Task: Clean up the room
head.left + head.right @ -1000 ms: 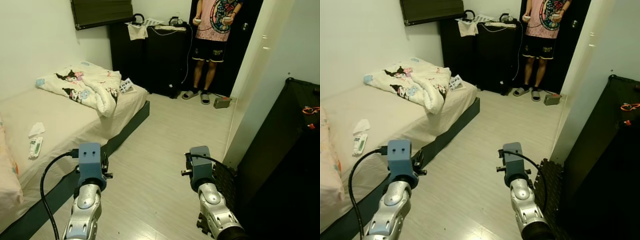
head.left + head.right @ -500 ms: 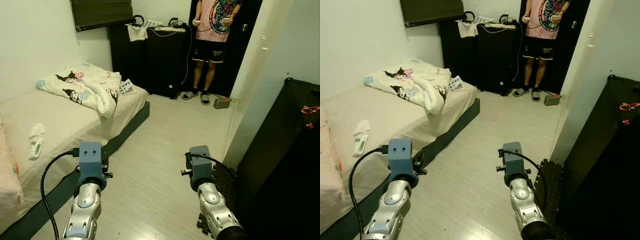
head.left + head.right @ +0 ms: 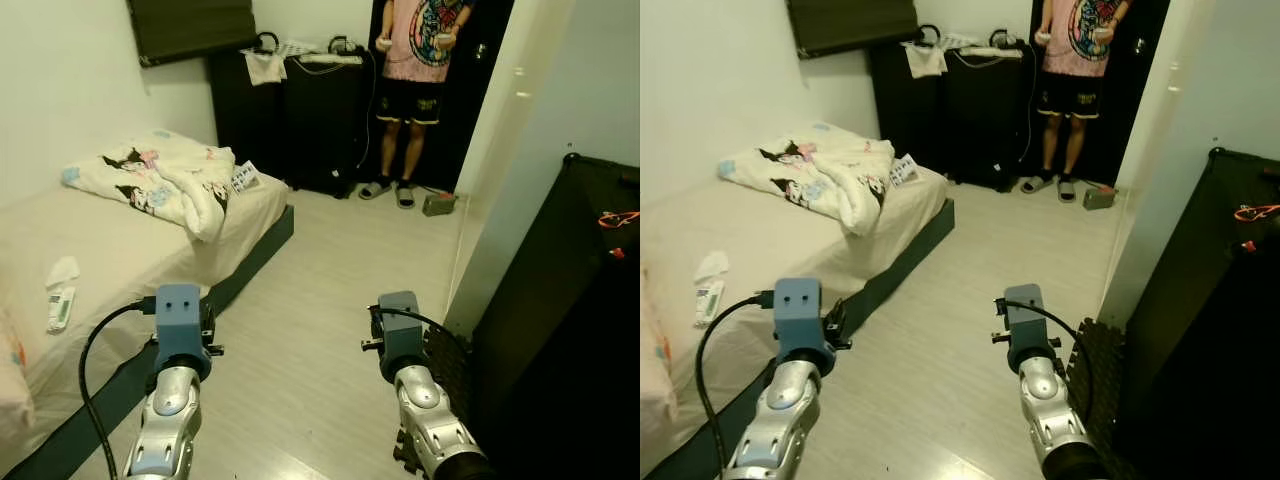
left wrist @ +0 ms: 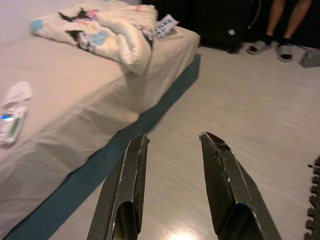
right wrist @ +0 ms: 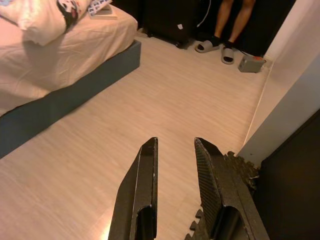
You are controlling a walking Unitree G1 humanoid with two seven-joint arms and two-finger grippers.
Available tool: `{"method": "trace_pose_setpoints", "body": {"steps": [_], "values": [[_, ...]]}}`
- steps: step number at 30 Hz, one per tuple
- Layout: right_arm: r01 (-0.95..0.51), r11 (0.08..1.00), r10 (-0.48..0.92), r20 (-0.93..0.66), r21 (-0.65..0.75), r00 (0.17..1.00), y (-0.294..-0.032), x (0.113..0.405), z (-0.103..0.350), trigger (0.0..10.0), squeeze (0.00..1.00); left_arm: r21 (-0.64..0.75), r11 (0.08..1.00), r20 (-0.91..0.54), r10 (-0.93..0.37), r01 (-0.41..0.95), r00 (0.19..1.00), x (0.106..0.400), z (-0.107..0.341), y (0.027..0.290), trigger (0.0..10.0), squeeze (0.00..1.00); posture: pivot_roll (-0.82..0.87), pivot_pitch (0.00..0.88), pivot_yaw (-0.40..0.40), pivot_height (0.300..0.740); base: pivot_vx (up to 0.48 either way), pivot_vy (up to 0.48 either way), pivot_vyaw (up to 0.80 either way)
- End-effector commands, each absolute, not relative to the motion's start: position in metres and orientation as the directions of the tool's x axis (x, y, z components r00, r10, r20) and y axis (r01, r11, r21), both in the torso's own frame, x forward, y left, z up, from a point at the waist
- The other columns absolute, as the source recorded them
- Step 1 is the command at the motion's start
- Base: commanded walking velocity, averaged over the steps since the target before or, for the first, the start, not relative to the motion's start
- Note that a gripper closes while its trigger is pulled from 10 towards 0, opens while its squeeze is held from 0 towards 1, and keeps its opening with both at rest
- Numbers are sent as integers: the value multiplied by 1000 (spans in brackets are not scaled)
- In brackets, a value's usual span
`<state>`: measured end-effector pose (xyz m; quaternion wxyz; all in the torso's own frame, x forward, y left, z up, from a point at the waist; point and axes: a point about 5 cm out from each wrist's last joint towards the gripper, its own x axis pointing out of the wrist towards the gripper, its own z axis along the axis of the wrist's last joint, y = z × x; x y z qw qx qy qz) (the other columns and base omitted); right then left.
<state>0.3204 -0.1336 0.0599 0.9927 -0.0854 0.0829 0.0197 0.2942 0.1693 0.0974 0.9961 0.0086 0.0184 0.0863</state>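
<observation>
A bed (image 3: 120, 260) with a beige sheet takes up the left of the room. On it lie a crumpled cartoon-print comforter (image 3: 165, 180), a small printed packet (image 3: 245, 177) at the far corner, a white crumpled cloth (image 3: 62, 270) and a white-green packet (image 3: 58, 308). My left gripper (image 4: 174, 137) is open and empty, held over the floor by the bed's dark base. My right gripper (image 5: 176, 141) is open and empty above the light wood floor. Both arms (image 3: 180, 330) (image 3: 400, 335) are held low in front of me.
A person (image 3: 415, 60) stands at the far doorway, holding controllers, next to black cabinets (image 3: 300, 110). A small grey box (image 3: 438, 204) lies on the floor near their feet. A white wall corner (image 3: 500, 190), a black cabinet (image 3: 580, 300) and a black foam mat (image 3: 452, 365) are at my right.
The whole picture has slid left and a little down, so the camera has turned slightly right. Both arms keep their pose and both grippers stay open.
</observation>
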Motion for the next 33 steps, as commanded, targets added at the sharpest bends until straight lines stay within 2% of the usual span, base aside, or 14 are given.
{"method": "trace_pose_setpoints", "body": {"steps": [1, 13, 33], "values": [[-59, 984, 29, -177, -168, 984, -132, 319, 58, 10000, 0, 38, 983, -46, 179, -177, 983, 294, 96, 172, 10000, 0, 1, 4, -23, 740, 292, 0, 0], [-97, 979, 66, -177, -178, 982, -130, 319, 58, 10000, 0, 41, 982, -53, 184, -182, 982, 295, 95, 173, 10000, 0, 2, 6, -22, 740, 283, 0, 0], [-126, 976, 95, -173, -180, 980, -126, 317, 59, 10000, 0, 43, 981, -58, 192, -189, 980, 294, 95, 174, 10000, 0, 3, 12, -22, 740, 265, 0, 763]]}}
